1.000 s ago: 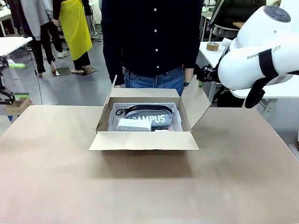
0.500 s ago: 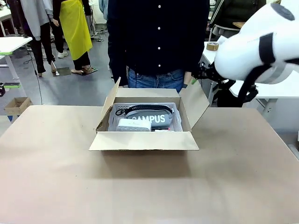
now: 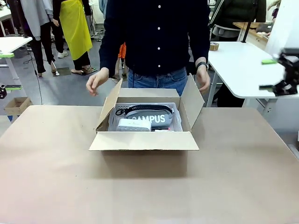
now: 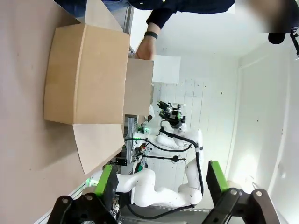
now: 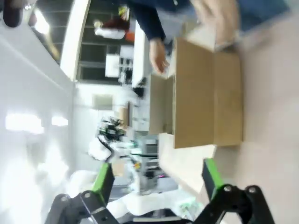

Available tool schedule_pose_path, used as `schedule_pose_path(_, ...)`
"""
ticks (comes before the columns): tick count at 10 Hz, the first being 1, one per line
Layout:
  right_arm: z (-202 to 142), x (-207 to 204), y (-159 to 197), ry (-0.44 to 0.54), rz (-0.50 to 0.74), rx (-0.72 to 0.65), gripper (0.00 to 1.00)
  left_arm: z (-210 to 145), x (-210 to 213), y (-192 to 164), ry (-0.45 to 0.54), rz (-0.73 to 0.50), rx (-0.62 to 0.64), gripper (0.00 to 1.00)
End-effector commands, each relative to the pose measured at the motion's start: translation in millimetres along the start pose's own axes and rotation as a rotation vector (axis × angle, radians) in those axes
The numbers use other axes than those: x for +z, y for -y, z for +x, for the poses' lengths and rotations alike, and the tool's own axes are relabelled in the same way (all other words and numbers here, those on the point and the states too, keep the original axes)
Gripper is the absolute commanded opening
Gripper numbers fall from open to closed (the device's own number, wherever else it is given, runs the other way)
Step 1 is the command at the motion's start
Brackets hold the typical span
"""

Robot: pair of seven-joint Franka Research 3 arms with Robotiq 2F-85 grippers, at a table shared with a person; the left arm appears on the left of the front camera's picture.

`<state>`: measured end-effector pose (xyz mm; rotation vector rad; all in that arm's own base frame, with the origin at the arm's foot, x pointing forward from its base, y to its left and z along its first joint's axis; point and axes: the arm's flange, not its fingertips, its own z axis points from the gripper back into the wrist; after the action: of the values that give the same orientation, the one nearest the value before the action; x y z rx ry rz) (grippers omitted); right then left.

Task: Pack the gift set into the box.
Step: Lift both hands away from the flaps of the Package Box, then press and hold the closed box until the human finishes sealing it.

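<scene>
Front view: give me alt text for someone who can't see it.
An open box on the table holds the gift set. A person behind it has a hand near each side flap. The right gripper hangs open at the far right, away from the box.

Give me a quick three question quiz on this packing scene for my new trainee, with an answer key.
1. True or false: the gift set lies inside the box.
2. The box's top flaps are: A) taped shut, B) open, C) torn off.
3. Fill in: the left gripper and the right gripper are both ____ and empty.
Key: 1 true; 2 B; 3 open.
</scene>
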<state>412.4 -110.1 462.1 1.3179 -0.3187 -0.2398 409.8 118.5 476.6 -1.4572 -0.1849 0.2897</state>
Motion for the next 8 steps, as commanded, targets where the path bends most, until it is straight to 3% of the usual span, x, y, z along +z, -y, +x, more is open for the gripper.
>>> schedule_pose_path(1,54.7,-33.6,56.4,-0.074,-0.049,-0.198,1.0,-2.3,0.5,0.5,-0.002,-0.008,-0.024,1.0)
schedule_pose_path(2,62.4,-55.0,59.9,0.007,-0.168,-0.235,1.0,-2.3,0.5,0.5,-0.002,-0.008,-0.024,1.0)
schedule_pose_path(3,6.8,5.4,37.3,-0.025,0.035,-0.113,1.0,-2.3,0.5,0.5,-0.002,-0.008,-0.024,1.0)
schedule_pose_path(8,6.8,5.4,37.3,-0.025,0.035,-0.113,1.0,-2.3,0.5,0.5,-0.002,-0.008,-0.024,1.0)
